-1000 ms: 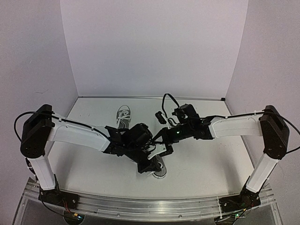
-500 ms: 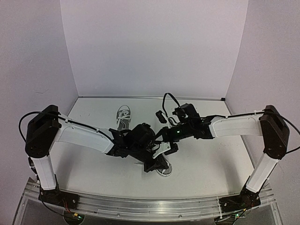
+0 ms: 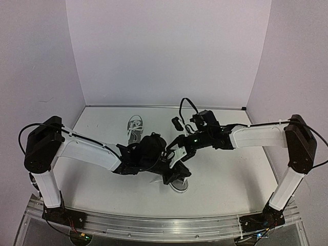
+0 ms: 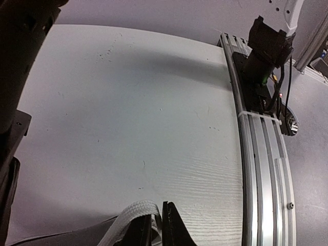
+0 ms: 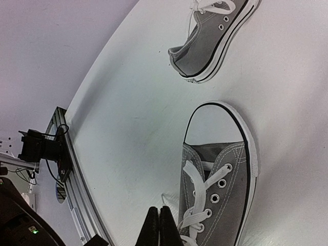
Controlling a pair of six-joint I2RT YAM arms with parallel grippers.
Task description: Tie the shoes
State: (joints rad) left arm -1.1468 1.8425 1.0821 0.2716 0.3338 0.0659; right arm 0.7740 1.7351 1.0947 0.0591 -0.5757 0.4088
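Pinching a flat white lace, the left gripper keeps its jaws narrow around it, low over the white table and near the metal rail at the front edge. The right gripper has its fingers pressed fully together just beside the laced top of the near shoe; whether a strand is caught between them cannot be told. That grey shoe lies mid-table, under both grippers. The far shoe lies well apart from it, toward the back wall on the left side
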